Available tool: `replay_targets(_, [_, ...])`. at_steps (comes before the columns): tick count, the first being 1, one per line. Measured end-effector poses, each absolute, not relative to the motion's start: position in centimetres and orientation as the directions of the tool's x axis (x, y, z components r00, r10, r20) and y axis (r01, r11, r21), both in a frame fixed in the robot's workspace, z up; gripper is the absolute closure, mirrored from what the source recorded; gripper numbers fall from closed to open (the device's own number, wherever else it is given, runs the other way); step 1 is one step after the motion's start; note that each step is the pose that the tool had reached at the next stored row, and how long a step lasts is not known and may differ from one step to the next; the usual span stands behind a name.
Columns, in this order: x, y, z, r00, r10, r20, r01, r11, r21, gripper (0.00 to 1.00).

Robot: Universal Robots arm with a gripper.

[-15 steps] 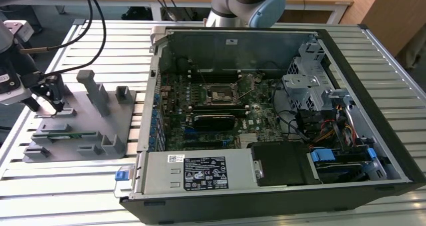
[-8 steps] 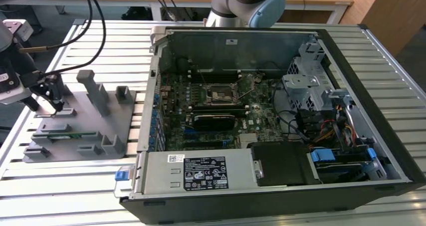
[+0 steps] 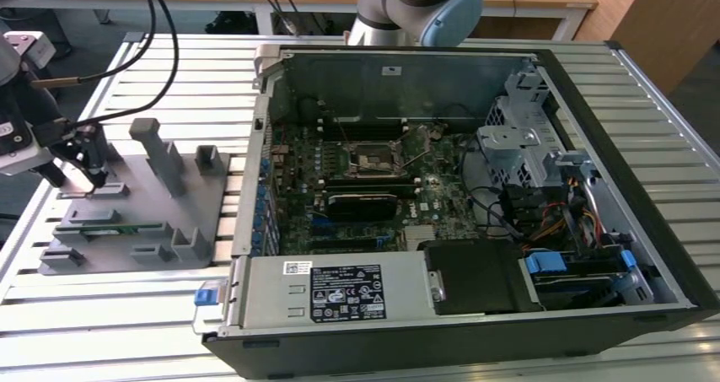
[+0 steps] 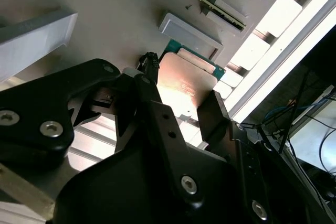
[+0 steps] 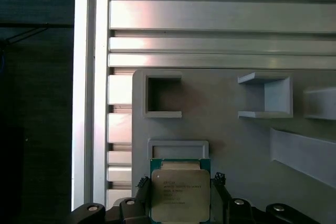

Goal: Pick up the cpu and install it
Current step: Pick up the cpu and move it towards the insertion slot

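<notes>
The cpu (image 5: pixel 180 195), a small square chip with a silvery top and green edge, lies on the grey fixture plate (image 5: pixel 236 145) just beside a low grey bracket (image 5: pixel 178 147). My gripper (image 5: pixel 180 182) straddles it, with the black fingers pressed against two opposite edges. In the second wrist view the cpu (image 4: pixel 184 85) sits between the same fingers (image 4: pixel 212 114) of the gripper (image 4: pixel 181 90). In the exterior view the gripper (image 3: pixel 90 180) is low over the fixture plate (image 3: pixel 169 205) at the exterior view's left, far from the black socket frame (image 3: pixel 369 158) on the motherboard (image 3: pixel 372 188).
The open computer case (image 3: pixel 630 230) lies on the slatted table (image 3: pixel 135 78), with tall walls, a drive cage (image 3: pixel 518 137) and cables around the motherboard. Grey posts (image 3: pixel 152 146) and a green memory stick (image 3: pixel 113 228) stand on the fixture plate. The table's edge (image 5: pixel 84 103) runs close by.
</notes>
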State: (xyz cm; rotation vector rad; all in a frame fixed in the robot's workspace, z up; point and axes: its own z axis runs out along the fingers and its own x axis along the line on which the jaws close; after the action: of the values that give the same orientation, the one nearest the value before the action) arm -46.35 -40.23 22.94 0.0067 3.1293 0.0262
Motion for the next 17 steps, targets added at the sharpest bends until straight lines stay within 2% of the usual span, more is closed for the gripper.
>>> replay_targets(17, [-46.35, -40.23, 23.32, -1.0, 0.004, -0.012, 0.004, 1.0, 0.017, 0.46])
